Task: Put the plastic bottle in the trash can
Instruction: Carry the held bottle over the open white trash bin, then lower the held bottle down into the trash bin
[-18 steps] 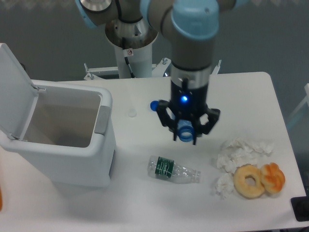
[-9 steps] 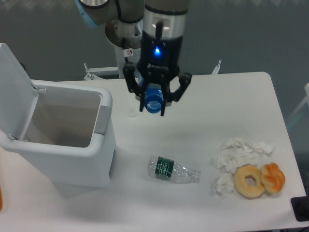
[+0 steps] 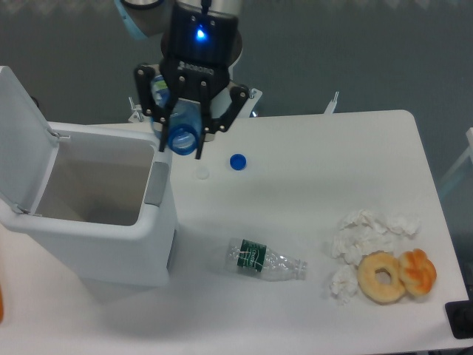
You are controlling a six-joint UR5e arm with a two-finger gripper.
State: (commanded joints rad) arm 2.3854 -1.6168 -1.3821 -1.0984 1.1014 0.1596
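Note:
My gripper (image 3: 182, 133) is shut on the plastic bottle (image 3: 181, 129), a small blue-tinted bottle with its round base toward the camera and a bit of its label showing by the left finger. It hangs in the air just right of the trash can's right rim. The trash can (image 3: 159, 214) is a large white bin at the left of the table, its lid (image 3: 18, 140) tilted open to the left and a grey panel (image 3: 154, 182) on its right rim. The bin's inside looks empty.
A clear bottle with a dark green label (image 3: 264, 259) lies on the table in front of centre. A blue cap (image 3: 237, 161) and a small clear ring (image 3: 201, 174) lie near the gripper. Crumpled tissues (image 3: 366, 229) and two doughnuts (image 3: 395, 275) sit at the right front.
The gripper has carried the blue-tinted bottle up and to the left, from over the table's middle to beside the bin's right rim. The blue cap is now uncovered.

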